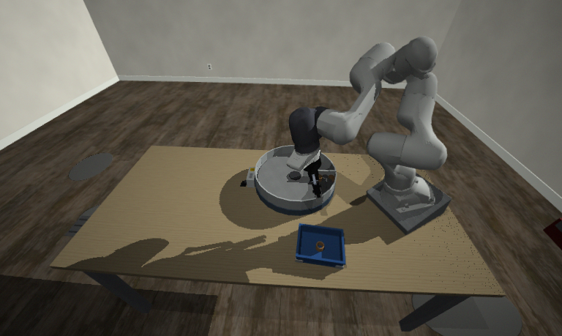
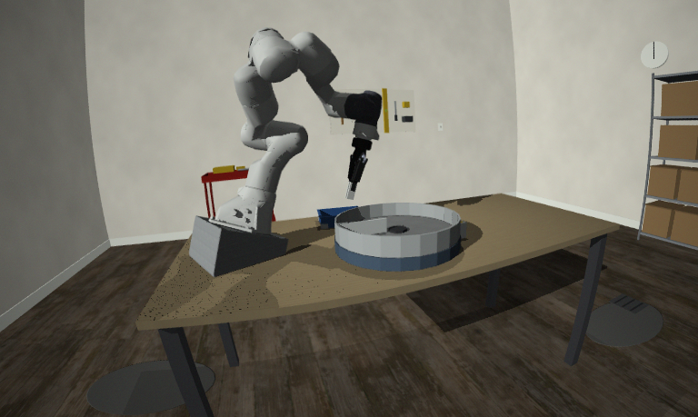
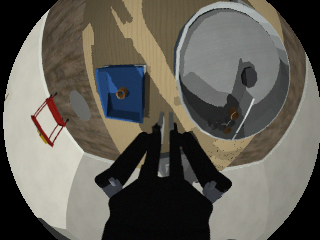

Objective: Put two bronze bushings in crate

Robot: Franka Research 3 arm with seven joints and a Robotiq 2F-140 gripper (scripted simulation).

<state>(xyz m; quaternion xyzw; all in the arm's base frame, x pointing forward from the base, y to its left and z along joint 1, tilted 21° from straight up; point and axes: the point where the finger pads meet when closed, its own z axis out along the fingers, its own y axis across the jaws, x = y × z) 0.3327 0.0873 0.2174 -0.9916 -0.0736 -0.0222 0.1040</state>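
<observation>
One bronze ring-shaped bushing (image 1: 320, 249) (image 3: 125, 92) lies in the blue crate (image 1: 320, 261) (image 2: 332, 215) (image 3: 111, 82). The turning table (image 1: 285, 202) (image 2: 396, 245) (image 3: 180, 75) is a round grey tray with a raised rim and a blue base. Bronze-coloured bushings (image 1: 331, 178) (image 3: 233, 114) and several dark small pieces (image 3: 216, 124) lie in its shaded part, beside the thin divider. My gripper (image 1: 317, 195) (image 2: 350, 193) (image 3: 166, 118) is slightly open, with nothing seen between its fingers. It hangs above the table between crate and turning table. The turning table's wall hides its bushings in the exterior view.
A dark round hub (image 1: 294, 175) (image 2: 397, 229) (image 3: 249, 77) sits at the turning table's centre, and a white divider (image 2: 367, 226) (image 3: 244, 118) runs from near it to the rim. A small control box (image 1: 250, 177) stands beside the turning table.
</observation>
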